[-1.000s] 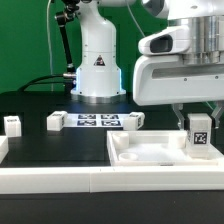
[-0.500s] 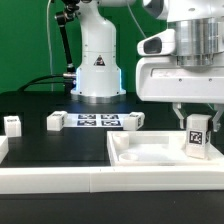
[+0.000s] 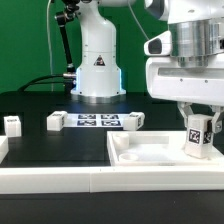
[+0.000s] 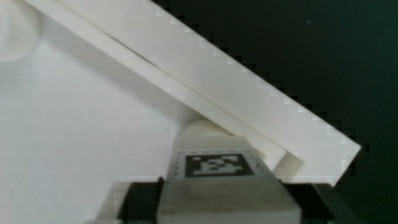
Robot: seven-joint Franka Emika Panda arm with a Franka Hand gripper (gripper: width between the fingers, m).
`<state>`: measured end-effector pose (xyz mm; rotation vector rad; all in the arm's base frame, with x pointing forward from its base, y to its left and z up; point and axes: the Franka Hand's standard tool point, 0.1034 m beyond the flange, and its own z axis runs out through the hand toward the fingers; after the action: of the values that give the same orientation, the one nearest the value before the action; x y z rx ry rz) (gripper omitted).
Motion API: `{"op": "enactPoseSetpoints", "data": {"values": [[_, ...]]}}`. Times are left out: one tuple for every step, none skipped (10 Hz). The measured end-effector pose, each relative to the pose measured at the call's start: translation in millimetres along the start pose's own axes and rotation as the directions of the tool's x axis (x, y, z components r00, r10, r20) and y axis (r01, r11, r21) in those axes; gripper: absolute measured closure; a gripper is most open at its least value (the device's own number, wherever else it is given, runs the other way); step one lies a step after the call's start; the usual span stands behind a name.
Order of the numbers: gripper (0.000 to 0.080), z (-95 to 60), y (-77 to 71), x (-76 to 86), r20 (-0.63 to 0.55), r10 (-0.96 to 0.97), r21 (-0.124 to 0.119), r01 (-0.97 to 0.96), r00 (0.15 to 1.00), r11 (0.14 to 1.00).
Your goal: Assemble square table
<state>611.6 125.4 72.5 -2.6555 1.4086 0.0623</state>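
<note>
The white square table top (image 3: 150,152) lies with its raised rim up at the front of the exterior view's right. My gripper (image 3: 198,122) is shut on a white tagged peg leg (image 3: 198,136) and holds it upright over the top's front right corner. In the wrist view the leg (image 4: 221,165) sits between my dark fingers (image 4: 139,200), its tag facing the camera, close against the top's rim (image 4: 214,80). I cannot tell if the leg's lower end touches the top. Three more legs lie on the black table: one (image 3: 13,124), one (image 3: 56,121), one (image 3: 131,120).
The marker board (image 3: 97,121) lies flat at the table's middle back, in front of the robot base (image 3: 98,60). A long white rail (image 3: 60,183) runs along the front edge.
My gripper has turned with the leg, which is still over the top's corner.
</note>
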Motion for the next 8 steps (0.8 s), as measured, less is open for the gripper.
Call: {"op": "enactPoseSetpoints", "data": {"values": [[0.0421, 0.3, -0.1, -0.5, 0.001, -0.02, 0.0, 0.02, 1.0, 1.0], [0.0421, 0.3, -0.1, -0.6, 0.001, -0.058, 0.0, 0.058, 0.998, 0.998], [0.0229, 0.0, 0.1, -1.2, 0.005, -0.115, -0.013, 0.115, 0.993, 0.993], [0.0172, -1.0, -2.5, -0.3, 0.007, -0.216, -0.012, 0.216, 0.976, 0.976], [0.0172, -1.1, -2.7, 0.0, 0.008, -0.291, -0.01, 0.292, 0.957, 0.956], [0.0152, -1.0, -2.6, -0.1, 0.009, -0.351, -0.01, 0.351, 0.936, 0.936], [0.0152, -1.0, -2.5, 0.0, 0.01, -0.43, -0.009, 0.431, 0.903, 0.903], [0.0152, -0.9, -2.5, 0.1, 0.01, -0.489, -0.009, 0.489, 0.872, 0.872]]}}
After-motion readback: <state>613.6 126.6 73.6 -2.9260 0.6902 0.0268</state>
